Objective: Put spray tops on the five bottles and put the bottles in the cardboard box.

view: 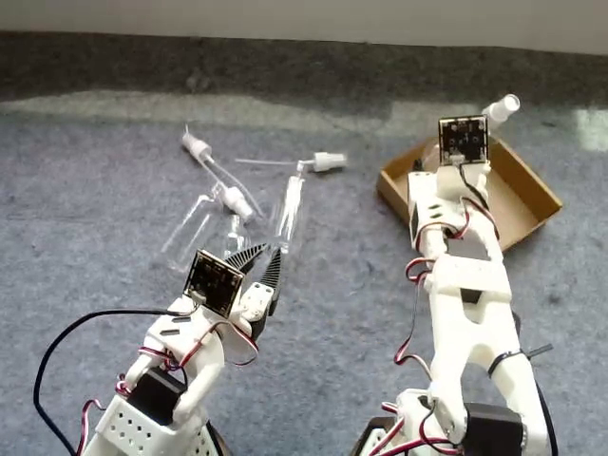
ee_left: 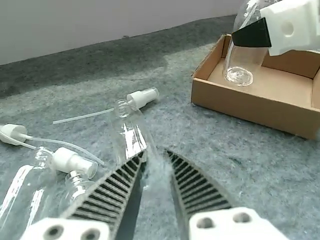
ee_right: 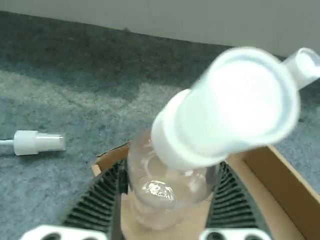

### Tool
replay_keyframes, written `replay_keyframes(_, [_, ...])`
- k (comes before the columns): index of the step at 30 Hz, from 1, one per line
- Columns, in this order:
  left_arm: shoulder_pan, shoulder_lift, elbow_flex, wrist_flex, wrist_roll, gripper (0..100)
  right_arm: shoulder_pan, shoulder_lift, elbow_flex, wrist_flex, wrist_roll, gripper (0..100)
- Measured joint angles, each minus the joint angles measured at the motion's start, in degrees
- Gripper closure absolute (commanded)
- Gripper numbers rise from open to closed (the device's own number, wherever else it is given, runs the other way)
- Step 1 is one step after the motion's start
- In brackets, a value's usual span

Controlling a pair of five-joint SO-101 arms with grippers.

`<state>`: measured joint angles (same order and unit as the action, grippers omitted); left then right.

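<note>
Right gripper (ee_right: 170,172) holds a capped bottle (ee_right: 167,192) in the cardboard box (view: 532,195)

Its fingers clamp the bottle upright between the box walls, so one looks nearly packed. Left gripper (ee_left: 154,156) hangs partly open and empty over a bare bottle (ee_left: 129,132) on the carpet (view: 95,190). Other bottles (view: 190,223) and loose spray tops (ee_left: 142,96) still need fitting.

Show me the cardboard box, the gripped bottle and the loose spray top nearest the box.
cardboard box (ee_left: 250,109), left wrist view, front wall.
gripped bottle (ee_right: 160,190), right wrist view, clear body.
loose spray top (ee_right: 39,142), right wrist view, white cap.
</note>
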<state>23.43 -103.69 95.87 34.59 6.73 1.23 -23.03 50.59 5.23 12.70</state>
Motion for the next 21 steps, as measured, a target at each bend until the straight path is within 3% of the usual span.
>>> replay_keyframes(15, [0.00,0.00,0.00,0.00,0.00,100,-2.11,2.81,-4.40,-0.62,0.00,91.4])
replay_keyframes(21, [0.00,0.00,0.00,0.00,0.00,100,-2.02,10.20,-10.02,-0.62,-4.92,91.4])
